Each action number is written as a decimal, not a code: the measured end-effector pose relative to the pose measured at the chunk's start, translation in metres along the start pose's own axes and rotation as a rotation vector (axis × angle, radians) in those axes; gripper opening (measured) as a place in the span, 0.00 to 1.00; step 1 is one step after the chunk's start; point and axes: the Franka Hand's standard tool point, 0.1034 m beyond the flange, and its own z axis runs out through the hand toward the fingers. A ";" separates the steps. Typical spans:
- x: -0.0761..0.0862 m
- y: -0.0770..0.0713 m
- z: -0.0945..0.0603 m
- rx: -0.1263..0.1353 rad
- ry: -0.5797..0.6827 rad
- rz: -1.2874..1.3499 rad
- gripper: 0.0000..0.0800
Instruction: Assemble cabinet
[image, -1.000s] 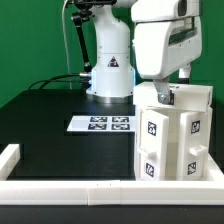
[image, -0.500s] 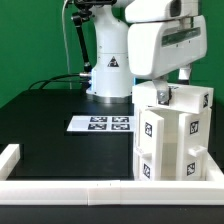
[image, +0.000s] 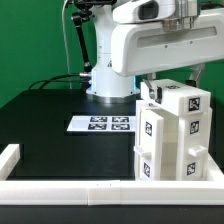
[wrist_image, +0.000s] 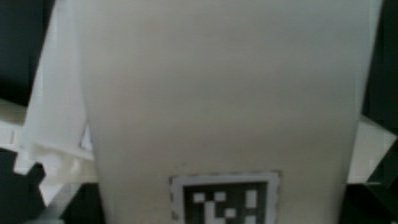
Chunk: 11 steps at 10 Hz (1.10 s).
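The large white boxy plastic cabinet (image: 172, 135), smooth-sided and tagged, stands at the exterior view's right on the black tabletop (image: 50, 125); the claw is clamped on its top block.

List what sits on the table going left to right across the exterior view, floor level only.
Short white rail end at the exterior view's left → marker board → cabinet at the exterior view's right. The arm's base stands behind the marker board, so it is left out.

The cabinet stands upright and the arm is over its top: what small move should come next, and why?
Probably a little more of the same turn, then letting go. The gripper is clamped on the cabinet's top block and has been turning it, and the wrist view is filled by a white tagged panel.
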 end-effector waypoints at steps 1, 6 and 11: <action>0.000 0.000 0.000 0.000 0.000 0.048 0.70; 0.000 0.001 0.000 0.000 0.000 0.417 0.70; 0.001 0.000 -0.001 0.009 0.050 0.903 0.70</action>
